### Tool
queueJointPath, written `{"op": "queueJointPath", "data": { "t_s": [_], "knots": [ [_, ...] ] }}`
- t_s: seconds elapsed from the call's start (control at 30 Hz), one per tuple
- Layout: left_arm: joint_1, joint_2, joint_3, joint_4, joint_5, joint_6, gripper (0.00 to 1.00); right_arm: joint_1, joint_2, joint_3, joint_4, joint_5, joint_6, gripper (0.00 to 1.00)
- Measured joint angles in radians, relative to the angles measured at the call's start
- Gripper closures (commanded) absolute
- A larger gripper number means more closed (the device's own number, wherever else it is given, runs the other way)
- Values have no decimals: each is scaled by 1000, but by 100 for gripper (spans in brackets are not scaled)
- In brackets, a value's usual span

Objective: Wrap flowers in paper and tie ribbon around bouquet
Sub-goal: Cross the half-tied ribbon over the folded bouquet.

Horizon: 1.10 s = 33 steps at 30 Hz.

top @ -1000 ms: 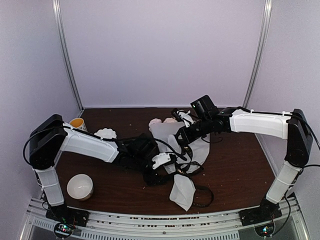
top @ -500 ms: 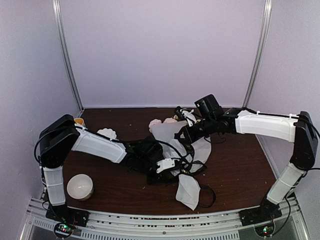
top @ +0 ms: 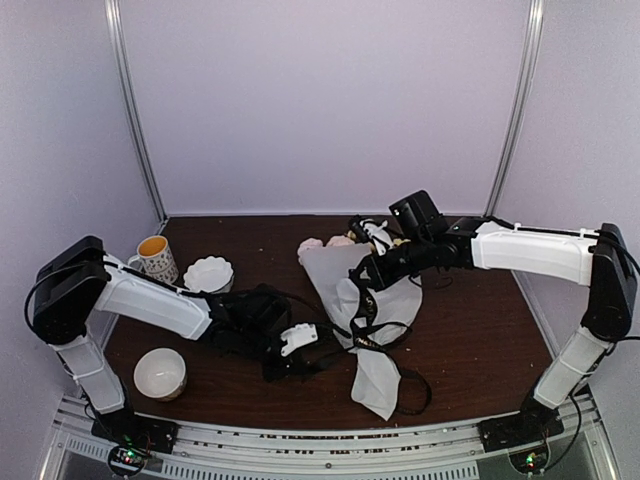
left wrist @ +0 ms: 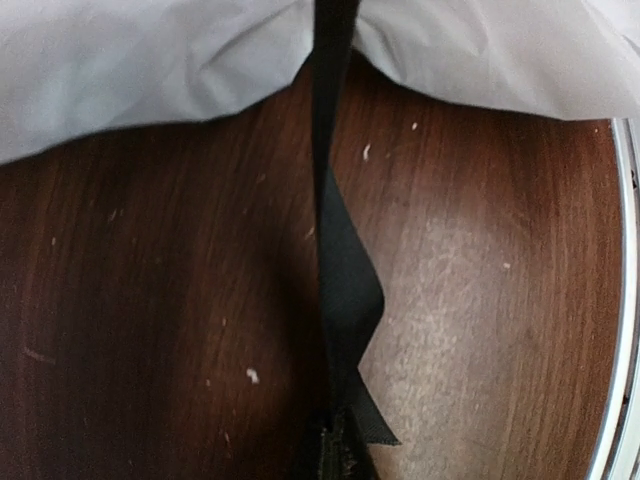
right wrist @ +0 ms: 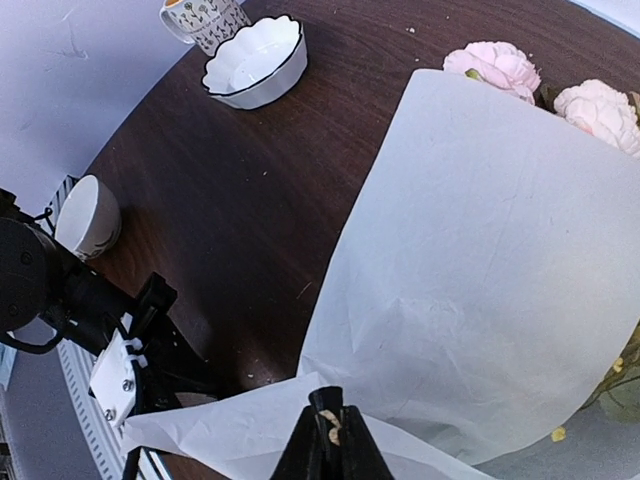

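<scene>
Overhead and wrist views of a dark wooden desk (top: 480, 330).

(a) The paper (right wrist: 480, 250), a large frosted white sheet, lies creased and folded at mid-desk. It is wrapped loosely over the flowers (right wrist: 495, 65). Its wide end points to the far edge and its narrow end trails toward the near edge.

(b) The left claw (left wrist: 335, 455) sits low over the desk, left of the paper. Its fingers are fully closed on the ribbon (left wrist: 340, 250).

(c) The right claw (right wrist: 325, 440) hangs over the middle of the paper. Its fingers are drawn together. Whether they pinch anything cannot be told.

(d) A plain white bowl (top: 160, 372) stands near the left front corner. A scalloped white bowl (top: 208, 272) with a dark rim stands farther back, with a patterned mug (top: 155, 257) just beside it.

(e) Pale pink blooms show past the far edge of the paper. Small yellow flecks and green stems show at its right side.

(f) The black ribbon runs taut from the left claw up to the paper's edge, twisting once on the way. More of it loops on the desk by the narrow end.
</scene>
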Motion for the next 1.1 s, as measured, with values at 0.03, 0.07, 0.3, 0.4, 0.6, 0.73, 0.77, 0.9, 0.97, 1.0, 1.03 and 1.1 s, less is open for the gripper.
{"op": "queueJointPath", "data": {
  "t_s": [0.03, 0.07, 0.3, 0.4, 0.6, 0.73, 0.77, 0.9, 0.97, 1.0, 1.03, 1.1],
  "knots": [
    [0, -17, -17, -8, -16, -16, 100, 6, 0, -1, -1, 0, 0, 89],
    [0, -31, -28, -26, -31, -31, 100, 16, -2, -5, -3, 2, 0, 88],
    [-10, -92, -43, -172, -105, -140, 100, 79, -37, -57, -64, 13, -1, 51],
    [-15, -92, -33, -199, -119, -169, 100, 78, -64, -58, -112, 41, -6, 38],
    [-15, -59, 39, -317, -135, -219, 100, 64, -188, -38, -246, 138, -22, 31],
    [-15, -27, 107, -449, -150, -277, 100, 41, -263, -39, -305, 184, -5, 31],
    [-15, -27, 109, -454, -151, -282, 100, 32, -277, -43, -316, 194, 1, 31],
    [-15, -33, 111, -511, -150, -348, 100, -5, -303, -98, -347, 221, 17, 37],
    [-12, -36, 110, -527, -146, -372, 100, -19, -298, -126, -356, 226, 27, 39],
    [-10, -37, 109, -529, -142, -383, 100, -27, -291, -138, -364, 226, 32, 39],
    [-5, -37, 107, -531, -137, -395, 100, -31, -282, -145, -369, 226, 34, 39],
    [8, -39, 99, -534, -117, -413, 100, -39, -253, -158, -369, 224, 38, 39]
  ]
}}
